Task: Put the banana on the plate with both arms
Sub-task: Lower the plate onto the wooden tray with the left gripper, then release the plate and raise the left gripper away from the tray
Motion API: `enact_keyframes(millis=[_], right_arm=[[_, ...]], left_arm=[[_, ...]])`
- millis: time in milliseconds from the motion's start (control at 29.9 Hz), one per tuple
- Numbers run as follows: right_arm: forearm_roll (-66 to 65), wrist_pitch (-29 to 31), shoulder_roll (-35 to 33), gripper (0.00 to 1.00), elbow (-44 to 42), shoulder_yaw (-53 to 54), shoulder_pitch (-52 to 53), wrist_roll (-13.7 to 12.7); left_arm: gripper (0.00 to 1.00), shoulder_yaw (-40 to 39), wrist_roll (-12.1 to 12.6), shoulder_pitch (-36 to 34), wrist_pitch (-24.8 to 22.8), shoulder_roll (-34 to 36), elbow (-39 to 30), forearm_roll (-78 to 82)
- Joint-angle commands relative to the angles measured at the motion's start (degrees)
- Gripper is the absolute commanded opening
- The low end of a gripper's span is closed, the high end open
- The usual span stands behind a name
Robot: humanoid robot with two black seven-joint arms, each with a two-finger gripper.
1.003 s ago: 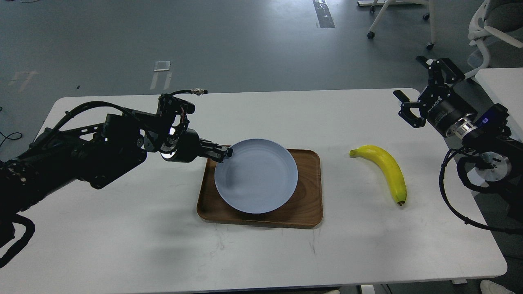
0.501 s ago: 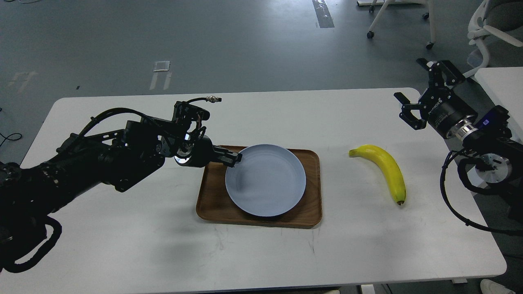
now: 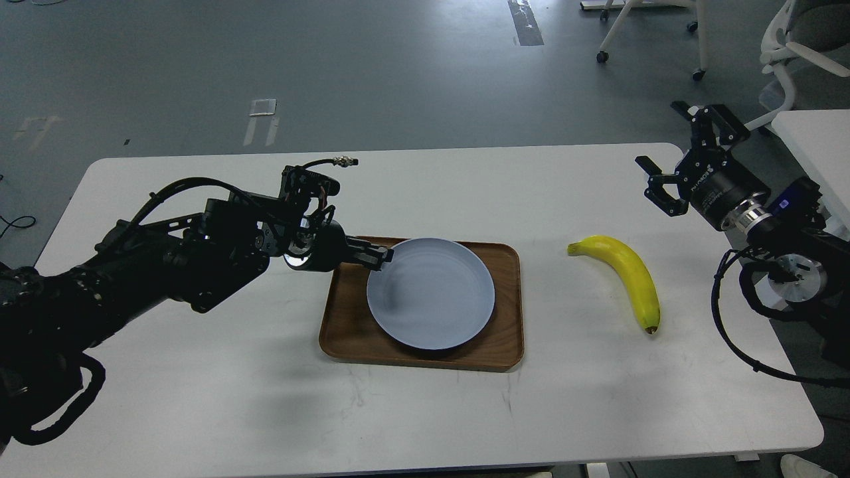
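A pale blue-grey plate [image 3: 431, 293] lies on a brown wood-grain tray [image 3: 508, 348] at the middle of the white desk [image 3: 199, 398], sitting toward the tray's right half so that a strip of bare wood shows along the left. The left arm [image 3: 166, 265] reaches in from the left edge, low over the desk, and its left gripper [image 3: 380, 255] meets the plate at the upper-left rim, with the fingers [image 3: 372, 251] clenched on that rim; whether the plate rests fully flat on the tray cannot be told from this view. The banana [image 3: 627, 275] lies on the bare desk to the right of the tray, apart from it and untouched by either arm, its greenish stem tip pointing toward the tray and its dark brown end toward the near side of the desk, the curve bowing out to the far right. The right arm [image 3: 783, 259] comes in from the right edge, and its right gripper [image 3: 680, 149] hangs raised above the far right corner of the desk, well apart from the banana, with its fingers [image 3: 659, 189] spread and released, holding nothing. Beyond the desk is grey floor, with the wheeled legs of a white chair [image 3: 790, 46] at the upper right.
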Motion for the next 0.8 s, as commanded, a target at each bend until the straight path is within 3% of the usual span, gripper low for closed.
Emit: enact_keyframes(millis=[0,100,301,435,568,769], right_arm=[[0.00,0.00,-0.34,1.00,0.00,0.00,0.00,0.00],[0.00,0.00,-0.42,1.00,0.09,0.00,0.00,0.00],[-0.35,0.00,-2.62,1.00,0.61,-0.26,0.09,0.00],[-6.92,0.00,-5.86,1.00,3.42,-1.23,0.88,0.00],[-16.07,0.00,-9.29,1.00,7.03,-1.31,1.58,0.00],[-42.13,0.00,-13.96,1.00,10.99,-3.15,7.27,0.00]], left_arm=[[0.71,-0.02,-0.02,-0.07,-0.09,-0.01,-0.71,-0.04],[0.97,-0.11,-0.28,-0.68,-0.09,0.26,-0.89,-0.22],[0.98,-1.34,-0.98,-3.31,0.00,3.86,-0.98,-17.40],[0.98,-2.48,-2.00,-3.94,-0.09,7.98,-2.99,-52.77],[0.98,-4.14,-2.00,-3.85,-0.62,12.29,-6.33,-68.22],[0.98,-21.16,-2.00,5.00,-1.32,19.32,-17.39,-73.52]])
